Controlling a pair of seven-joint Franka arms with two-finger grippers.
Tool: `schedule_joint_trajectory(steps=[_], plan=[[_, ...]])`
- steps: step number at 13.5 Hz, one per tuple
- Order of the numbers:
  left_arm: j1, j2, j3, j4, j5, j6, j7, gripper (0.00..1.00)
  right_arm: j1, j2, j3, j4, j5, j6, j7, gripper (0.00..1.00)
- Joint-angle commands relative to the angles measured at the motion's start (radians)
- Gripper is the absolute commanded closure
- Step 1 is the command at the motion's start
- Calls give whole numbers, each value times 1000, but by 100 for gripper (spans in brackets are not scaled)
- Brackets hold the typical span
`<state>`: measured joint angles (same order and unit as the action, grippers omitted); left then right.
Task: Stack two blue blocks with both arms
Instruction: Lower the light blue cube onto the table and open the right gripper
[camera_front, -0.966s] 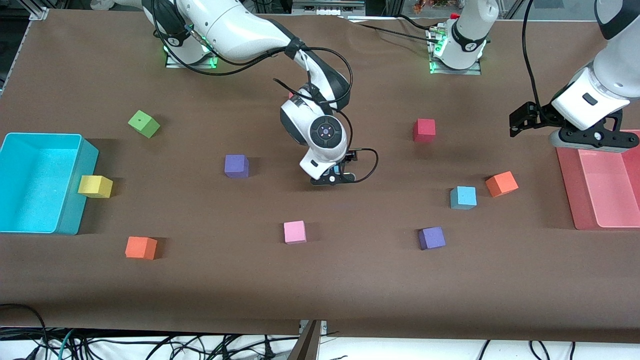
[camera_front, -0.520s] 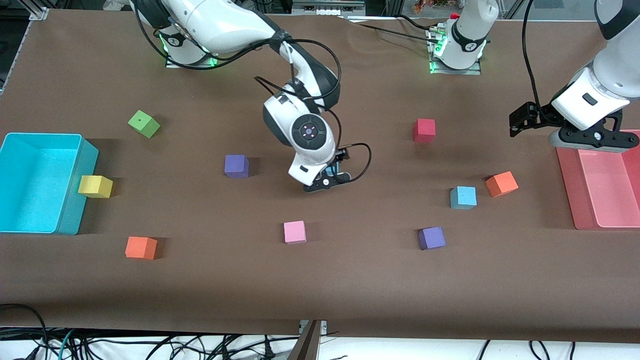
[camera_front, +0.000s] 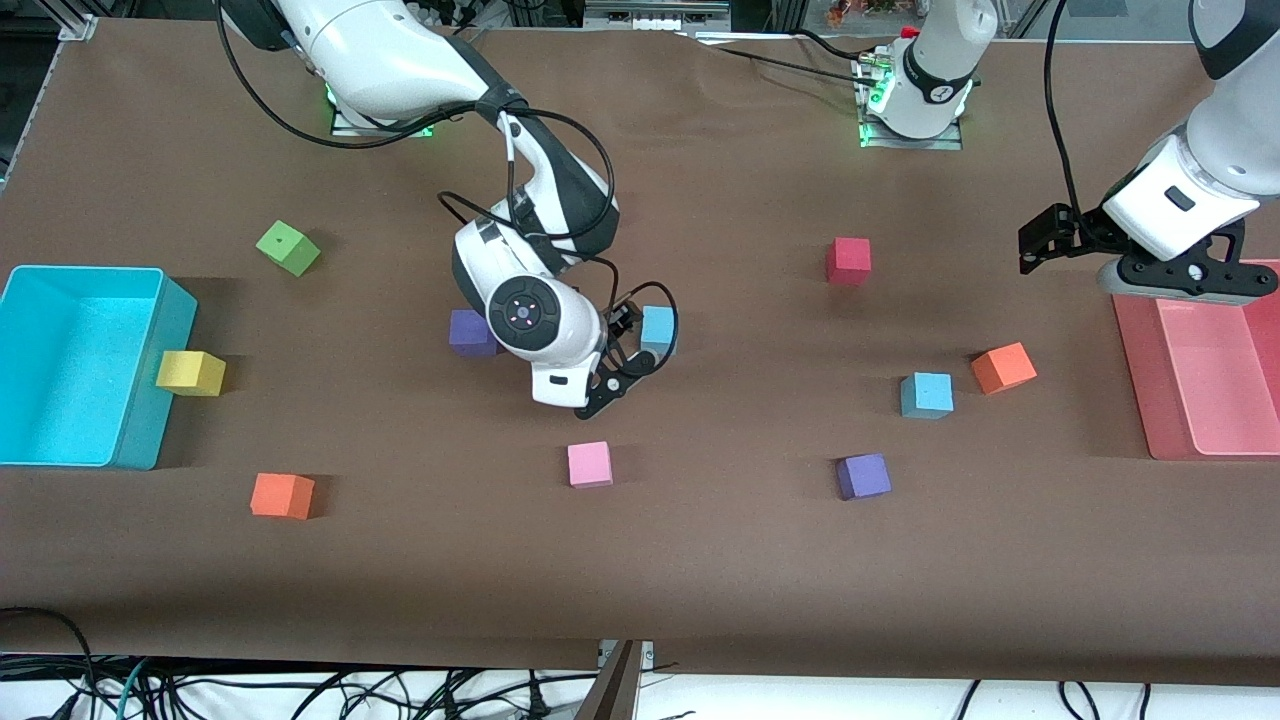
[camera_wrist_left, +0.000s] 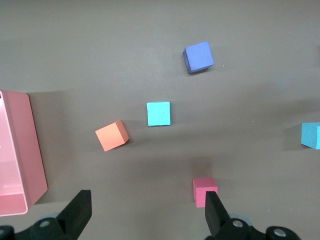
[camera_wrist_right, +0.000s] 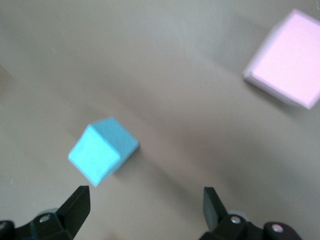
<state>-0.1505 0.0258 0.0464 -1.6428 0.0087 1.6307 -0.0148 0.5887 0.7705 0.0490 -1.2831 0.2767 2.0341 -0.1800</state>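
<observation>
Two white jointed robot arms work over a brown table scattered with small foam cubes. The right arm's black two-finger gripper (camera_front: 612, 385) hangs low over the middle of the table, its fingers spread apart and holding nothing. One light sky-blue foam cube (camera_front: 657, 329) sits on the table just beside that gripper, toward the left arm's end; in the right wrist view this cube (camera_wrist_right: 102, 150) lies near one open fingertip (camera_wrist_right: 80, 200), not touching it. A pink foam cube (camera_front: 589, 464) rests nearer the front camera than the gripper.

The second light sky-blue foam cube (camera_front: 926, 394) lies well apart from the first, toward the left arm's end, just beside an orange foam cube (camera_front: 1003, 367). A dark purple foam cube (camera_front: 863, 476) sits nearer the camera.

The left arm waits, its gripper (camera_front: 1175, 283) raised over the edge of a pink plastic tray (camera_front: 1135, 360), fingers open and empty.
</observation>
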Motion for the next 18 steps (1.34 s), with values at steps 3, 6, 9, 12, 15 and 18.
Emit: schedule_joint_trajectory(steps=[3,6,9,12,15,18], plan=[[-3,17,0,26,22,-17,-5,0,-32,-255,71,-476,136,348,-276,0],[-3,19,0,27,25,-15,-8,0,-33,-258,109,-573,220,509,-448,0],[-4,16,-3,27,23,-18,-11,0,-44,-258,146,-643,391,604,-669,0],[-4,16,-5,27,23,-18,-11,0,-90,-246,166,-660,669,597,-1046,0],[-4,16,-5,27,19,-18,-13,0,-107,-214,166,-660,1000,551,-1448,0],[-3,17,-5,27,20,-20,-17,0,-153,-189,166,-657,1122,457,-1693,0]])
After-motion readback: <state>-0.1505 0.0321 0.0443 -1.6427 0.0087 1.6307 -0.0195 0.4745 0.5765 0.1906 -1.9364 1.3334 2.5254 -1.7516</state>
